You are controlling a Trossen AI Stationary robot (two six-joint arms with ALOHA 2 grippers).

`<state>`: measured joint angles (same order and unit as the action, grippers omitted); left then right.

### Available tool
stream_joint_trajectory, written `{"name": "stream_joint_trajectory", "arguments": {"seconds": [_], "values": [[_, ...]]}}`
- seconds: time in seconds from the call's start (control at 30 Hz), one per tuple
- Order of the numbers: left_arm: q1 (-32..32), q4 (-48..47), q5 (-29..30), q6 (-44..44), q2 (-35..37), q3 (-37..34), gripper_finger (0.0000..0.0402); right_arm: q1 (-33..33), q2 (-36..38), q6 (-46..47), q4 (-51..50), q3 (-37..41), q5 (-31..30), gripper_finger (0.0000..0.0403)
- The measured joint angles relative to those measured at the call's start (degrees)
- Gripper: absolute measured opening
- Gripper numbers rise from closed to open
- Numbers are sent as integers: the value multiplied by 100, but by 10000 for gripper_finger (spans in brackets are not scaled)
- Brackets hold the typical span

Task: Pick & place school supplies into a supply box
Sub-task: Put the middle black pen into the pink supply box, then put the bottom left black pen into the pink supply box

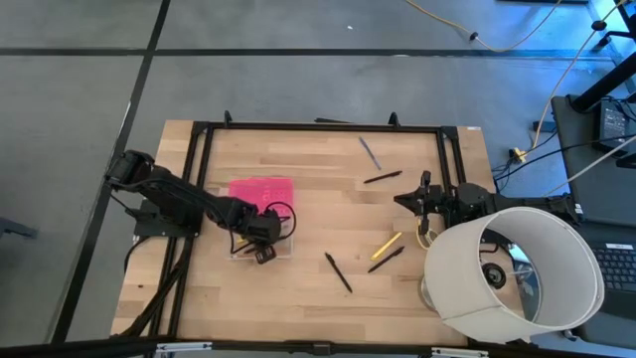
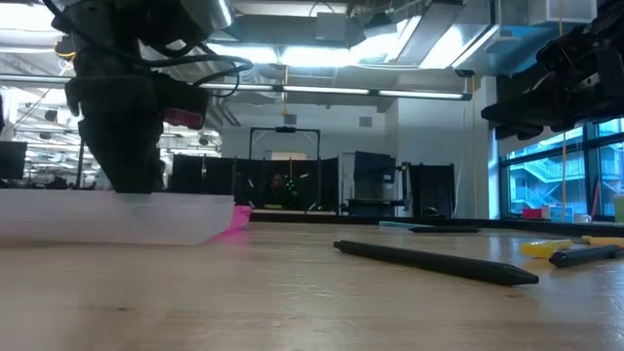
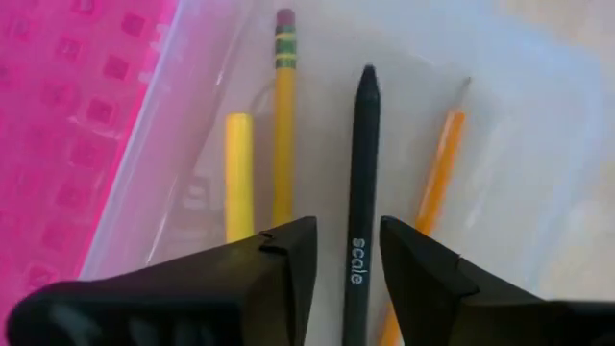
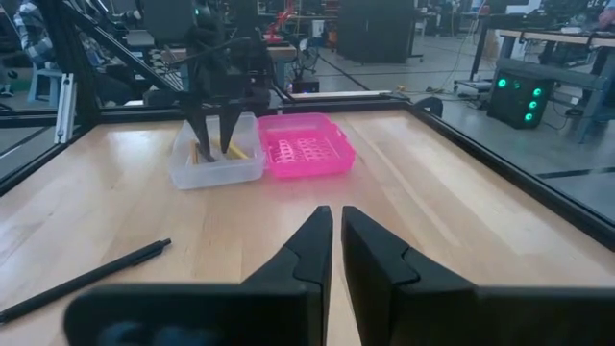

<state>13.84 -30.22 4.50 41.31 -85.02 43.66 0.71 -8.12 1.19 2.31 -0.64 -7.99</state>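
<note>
i see a pale wooden table [image 1: 308,308] with a black frame along its edges. on it lie the clear supply box [image 1: 283,250] with its pink lid [image 1: 260,189] open beside it, a grey pen [image 1: 370,153], three black pens [image 1: 383,177] [image 1: 338,272] [image 1: 387,260], a yellow pen [image 1: 387,245], and a white lampshade [image 1: 517,273].

Overhead, table-level, two wrist views.

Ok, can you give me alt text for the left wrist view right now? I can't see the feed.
The left claw is open over the clear plastic supply box, its two dark fingers either side of a black pen marked "scale". Beside the pen in the box lie a yellow eraser-tipped pencil, a short yellow stick and an orange pencil; the bright pink lid is alongside.
</note>
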Motion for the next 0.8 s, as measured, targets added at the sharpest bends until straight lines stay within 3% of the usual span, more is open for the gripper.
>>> {"name": "stream_joint_trajectory", "arguments": {"seconds": [0.17, 0.4, 0.8], "values": [[-95, 55, -69, -629, 93, 618, 120, 2, 0, -6, 0, 0, -4, 34], [-206, 449, 39, -2939, -140, 1837, 119, 2, 0, -15, 2, 0, -7, 34], [-311, -255, -502, -5398, -2452, 4032, 123, 2, 0, 0, 0, 0, -4, 34]]}}
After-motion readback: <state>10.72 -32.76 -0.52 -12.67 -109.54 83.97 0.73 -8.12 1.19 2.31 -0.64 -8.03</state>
